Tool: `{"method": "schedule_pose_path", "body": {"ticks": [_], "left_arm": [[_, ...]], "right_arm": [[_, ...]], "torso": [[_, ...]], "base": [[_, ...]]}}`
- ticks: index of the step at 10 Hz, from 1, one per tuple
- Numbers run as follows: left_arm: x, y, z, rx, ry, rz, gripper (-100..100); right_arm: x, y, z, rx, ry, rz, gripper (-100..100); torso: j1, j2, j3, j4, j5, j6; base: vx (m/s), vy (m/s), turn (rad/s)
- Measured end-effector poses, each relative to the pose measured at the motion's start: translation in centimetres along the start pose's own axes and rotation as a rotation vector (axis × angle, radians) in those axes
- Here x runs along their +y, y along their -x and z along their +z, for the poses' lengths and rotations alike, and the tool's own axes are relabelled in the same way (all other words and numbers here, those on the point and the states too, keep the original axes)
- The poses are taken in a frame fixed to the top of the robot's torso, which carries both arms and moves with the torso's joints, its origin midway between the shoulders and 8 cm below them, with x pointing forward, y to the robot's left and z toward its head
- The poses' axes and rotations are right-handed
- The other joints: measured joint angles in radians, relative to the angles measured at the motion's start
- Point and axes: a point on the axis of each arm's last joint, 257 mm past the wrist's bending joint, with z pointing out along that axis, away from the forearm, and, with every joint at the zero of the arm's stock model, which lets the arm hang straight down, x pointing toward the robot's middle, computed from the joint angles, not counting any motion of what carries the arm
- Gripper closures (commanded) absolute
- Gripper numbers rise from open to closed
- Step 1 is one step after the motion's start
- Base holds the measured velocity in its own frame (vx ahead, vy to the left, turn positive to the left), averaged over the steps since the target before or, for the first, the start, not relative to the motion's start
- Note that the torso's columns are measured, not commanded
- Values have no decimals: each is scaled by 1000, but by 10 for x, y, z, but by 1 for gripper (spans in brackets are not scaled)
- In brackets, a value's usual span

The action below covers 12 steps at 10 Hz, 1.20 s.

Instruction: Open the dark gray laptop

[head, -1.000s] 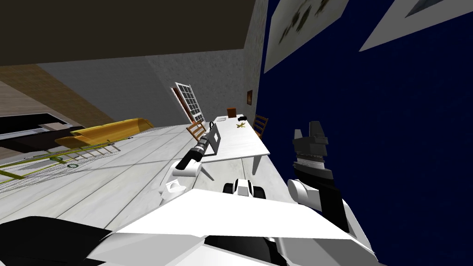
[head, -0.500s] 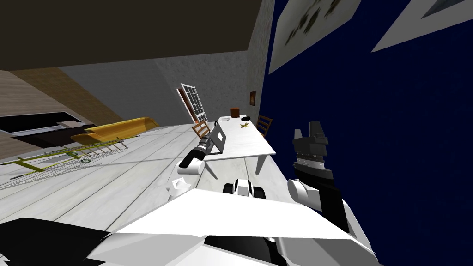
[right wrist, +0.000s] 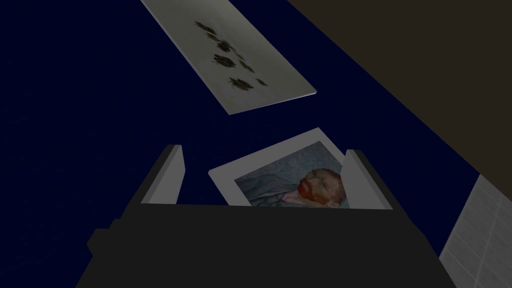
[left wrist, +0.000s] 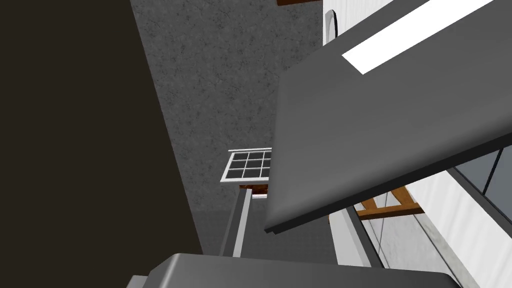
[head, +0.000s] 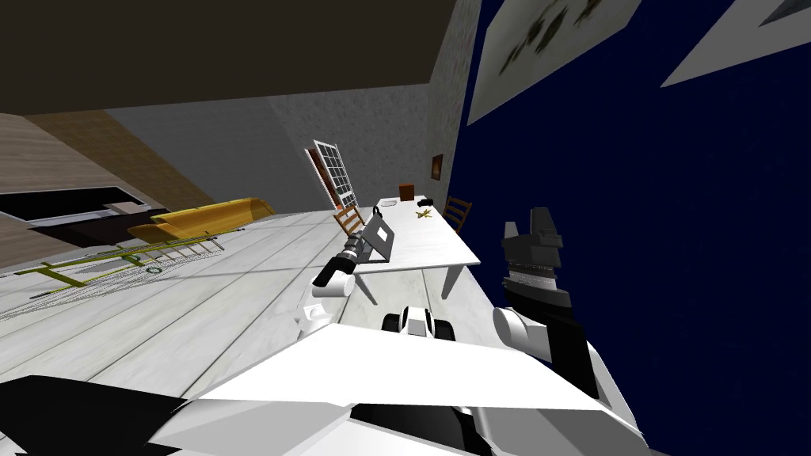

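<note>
The dark grey laptop (head: 382,236) sits at the near left corner of the white table (head: 435,252), just inside the table's left and near edges. Its lid (left wrist: 375,125) stands part open and tilted, and it carries 1 white rectangle (left wrist: 415,30) on its outer face.

The left gripper (left wrist: 295,215) is at the lid's free edge, reaching in from the near left of the table. Its 2 fingers (left wrist: 239,225) stand apart and clasp nothing. 1 finger lies bare beside the lid's corner, with a gap between them. The tip of the other passes behind the lid's lower edge, so contact there is hidden.

The right gripper (right wrist: 263,150) is held up on the right, near the dark blue wall (head: 633,253). It is released, with its 2 fingers spread and nothing between them.

The blue wall runs along the table's right side, with 1 wooden chair (head: 458,212) between wall and table. A 2nd wooden chair (head: 346,219) stands at the table's left edge, just beyond the laptop. At the far end, well apart from the laptop, are 1 brown block (head: 406,191) and 1 yellow item (head: 424,214). Left of the table the pale plank floor (head: 198,309) spreads wide to a yellow sofa (head: 202,215).
</note>
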Motion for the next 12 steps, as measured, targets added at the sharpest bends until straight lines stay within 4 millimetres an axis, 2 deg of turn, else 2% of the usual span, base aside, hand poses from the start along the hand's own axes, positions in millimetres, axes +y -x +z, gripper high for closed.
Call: {"method": "schedule_pose_path", "body": {"ticks": [7,12], "left_arm": [[40,-25,22,8,2,-292,100],[67,-15,19,11,8,-399,100]], "right_arm": [[0,0,0,0,0,0,0],[0,0,0,0,0,0,0]], "torso": [[-1,1,0,1,-1,-1],[-1,0,0,1,-1,0]], "base": [[-34,83,20],[5,-7,-29]]}}
